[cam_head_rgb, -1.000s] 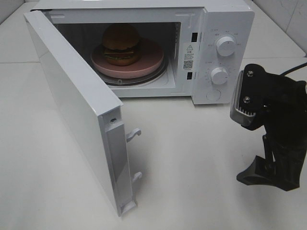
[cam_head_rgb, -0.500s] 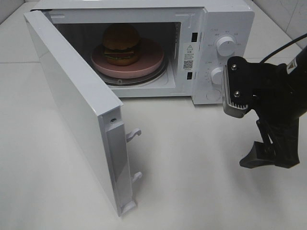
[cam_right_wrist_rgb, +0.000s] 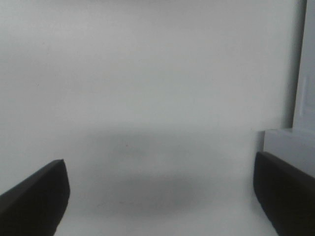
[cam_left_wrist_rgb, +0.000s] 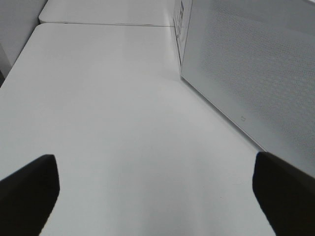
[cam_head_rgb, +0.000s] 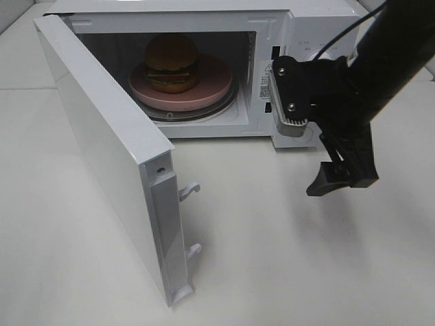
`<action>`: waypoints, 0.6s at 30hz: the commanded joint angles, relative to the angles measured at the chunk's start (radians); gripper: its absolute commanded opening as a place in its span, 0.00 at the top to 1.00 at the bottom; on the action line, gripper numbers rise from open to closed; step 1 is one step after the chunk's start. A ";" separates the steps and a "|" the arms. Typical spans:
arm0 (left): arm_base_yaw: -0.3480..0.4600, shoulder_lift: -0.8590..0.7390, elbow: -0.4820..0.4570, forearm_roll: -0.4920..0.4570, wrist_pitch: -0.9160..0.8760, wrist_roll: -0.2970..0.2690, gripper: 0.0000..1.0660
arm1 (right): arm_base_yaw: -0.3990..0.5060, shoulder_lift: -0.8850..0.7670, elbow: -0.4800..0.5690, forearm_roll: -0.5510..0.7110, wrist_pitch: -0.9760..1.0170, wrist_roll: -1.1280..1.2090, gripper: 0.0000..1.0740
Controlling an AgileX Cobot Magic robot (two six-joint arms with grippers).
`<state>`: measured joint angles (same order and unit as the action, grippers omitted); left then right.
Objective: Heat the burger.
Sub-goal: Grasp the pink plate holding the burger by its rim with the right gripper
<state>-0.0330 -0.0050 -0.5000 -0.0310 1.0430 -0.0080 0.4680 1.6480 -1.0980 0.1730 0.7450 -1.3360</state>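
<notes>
From my station I see the right arm reaching in from the upper right of the overhead view, its black wrist bent downward in front of the microwave's control panel, just beside the open cavity and touching nothing I can make out. The right claw hangs over bare table with its two dark fingers spread wide and nothing between them. The left claw is likewise wide and empty; it does not show in the overhead view, and its own camera looks along the table past a white panel with a fine dotted pattern. Counting up: one microwave, one door, one burger, one plate, and two small white hooks on the door's free edge. The burger sits inside the microwave, centred on the plate and narrower than it. Its bun is a glossy brown dome over a yellow-orange cheese layer and a dark patty. The plate is round, pink and matte, resting on a clear round turntable. The microwave is a boxy white shell, its door swung fully open toward the left. A thin black cable runs along the arm. The table is smooth and off-white.
</notes>
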 commanded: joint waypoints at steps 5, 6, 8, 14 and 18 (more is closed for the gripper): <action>0.003 -0.015 0.001 -0.003 -0.008 -0.004 0.06 | 0.070 0.120 -0.167 -0.001 0.062 -0.068 0.07; 0.003 -0.015 0.001 -0.003 -0.008 -0.004 0.06 | 0.070 0.120 -0.167 -0.001 0.062 -0.068 0.07; 0.003 -0.015 0.001 -0.003 -0.008 -0.004 0.06 | 0.094 0.167 -0.221 0.001 0.068 -0.100 0.07; 0.003 -0.015 0.001 -0.003 -0.008 -0.004 0.06 | 0.109 0.261 -0.337 -0.003 0.094 -0.104 0.07; 0.003 -0.015 0.001 -0.003 -0.008 -0.004 0.06 | 0.109 0.299 -0.384 -0.006 0.097 -0.105 0.07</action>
<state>-0.0330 -0.0050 -0.5000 -0.0310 1.0430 -0.0080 0.5730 1.9390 -1.4750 0.1720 0.8260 -1.4290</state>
